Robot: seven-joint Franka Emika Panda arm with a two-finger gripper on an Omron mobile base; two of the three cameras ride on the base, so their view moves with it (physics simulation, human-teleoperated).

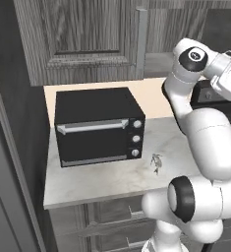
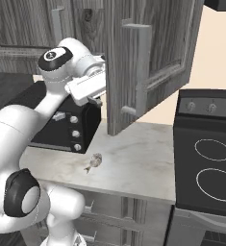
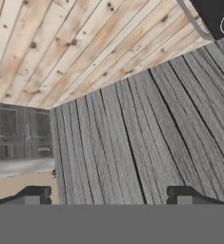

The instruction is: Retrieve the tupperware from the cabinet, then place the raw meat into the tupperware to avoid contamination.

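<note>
1. The gripper [image 3: 106,195] hangs with jaws wide apart and empty, close against the swung-out door of the cabinet [image 2: 148,62].
2. The raw meat [image 2: 93,163] lies on the marble counter [image 2: 133,158] well below the gripper, just beside the black toaster oven [image 1: 98,125] — untouched.
3. The door stands open, but no tupperware can be made out — fetching it and loading the meat both appear left to do.

1. Dark grey wood-grain cabinet door [image 2: 148,62], swung open over the pale marble counter [image 2: 133,158], blocked the way just ahead of the wide-open gripper [image 3: 108,195].
2. Black toaster oven [image 1: 98,125] occupied the counter's left.
3. Counter between oven and black stove [image 2: 206,158] lay open, apart from a small grey-tan meat lump [image 2: 93,162].
</note>
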